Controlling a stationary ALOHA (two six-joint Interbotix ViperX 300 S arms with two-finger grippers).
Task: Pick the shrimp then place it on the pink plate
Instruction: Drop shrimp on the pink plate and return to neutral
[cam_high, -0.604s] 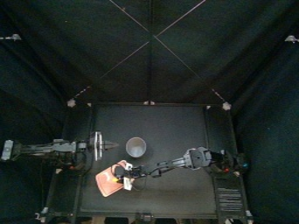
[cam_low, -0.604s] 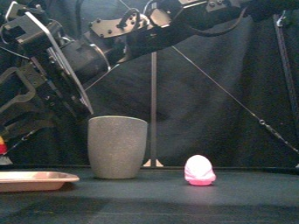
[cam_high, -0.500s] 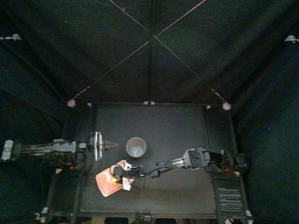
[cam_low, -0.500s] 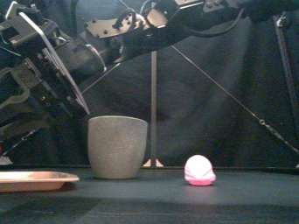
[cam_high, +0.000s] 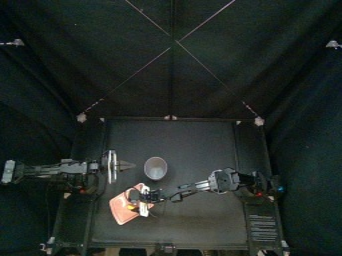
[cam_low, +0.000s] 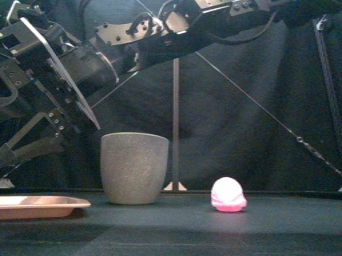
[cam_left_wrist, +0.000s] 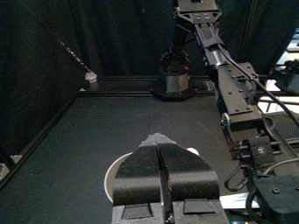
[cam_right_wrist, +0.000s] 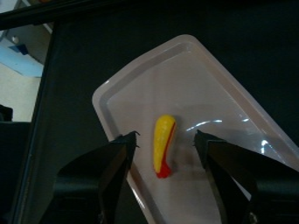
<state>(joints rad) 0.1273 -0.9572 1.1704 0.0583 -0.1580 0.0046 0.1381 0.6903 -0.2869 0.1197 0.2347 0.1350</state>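
Observation:
The shrimp, yellow with a red tail, lies flat on the pink plate, seen in the right wrist view. My right gripper hangs open just above it, one jaw on each side, neither touching it. From above, the right arm reaches across from the right, and its gripper is over the plate at the front left. My left gripper is shut on nothing and rests at the table's left.
A tall grey speckled cup stands upright behind the plate, near the table's middle. A small pink and white toy sits on the table to the cup's right.
The right gripper has shifted slightly over the plate. A small red and yellow shape at the front view's left edge is gone from there. The left arm has not moved.

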